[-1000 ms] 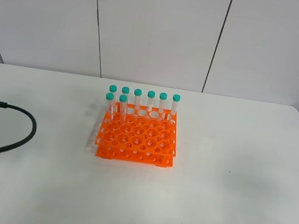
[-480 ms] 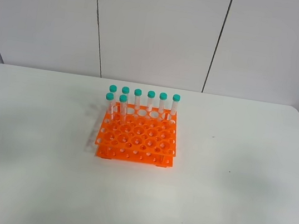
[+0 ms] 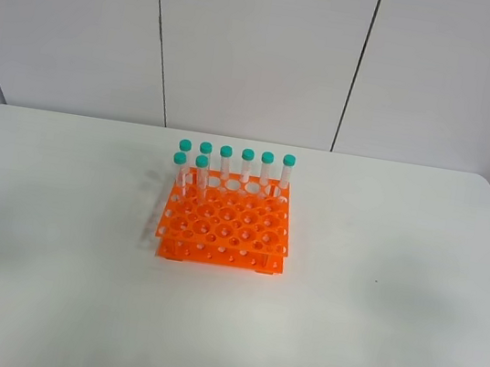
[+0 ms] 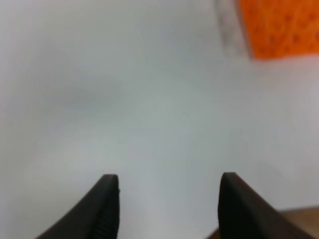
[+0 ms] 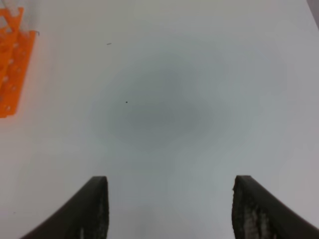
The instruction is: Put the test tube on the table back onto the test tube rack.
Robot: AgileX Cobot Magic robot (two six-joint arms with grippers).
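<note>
On my left wrist camera the left gripper (image 4: pixel 168 181) has its jaws standing apart with nothing between them, only the blurred white desk (image 4: pixel 124 99) below. A corner of the orange test tube rack (image 4: pixel 281 25) shows at the edge of that view, out of focus and well apart from the jaws.

On my right wrist camera the right gripper (image 5: pixel 170 184) has its jaws spread wide and empty too, hanging over bare desk (image 5: pixel 199 59) with a soft round shadow (image 5: pixel 154 109) under them. One end of the test tube rack (image 5: pixel 12 64) sits at the edge of that picture, well clear of the fingers.

From the high camera I see neither arm. The test tube rack (image 3: pixel 225 222) stands upright near the middle of the desk (image 3: pixel 370 332), slightly toward the back, its two orange tiers pierced with a grid of round holes. Eight clear tubes with teal-green caps stand upright in it. Six fill the rearmost row (image 3: pixel 235 165) in a line from the rack's left end across to its right. Two more stand one row nearer to me, at the left end: one at the left corner (image 3: pixel 178 172) and one just beside it (image 3: pixel 200 173). The remaining holes toward the front are open. I see no tube lying on the desk in any view, so I cannot tell which of the eight standing tubes is the task's test tube. Behind the desk is a white panelled wall (image 3: pixel 265 48) with dark seams.
</note>
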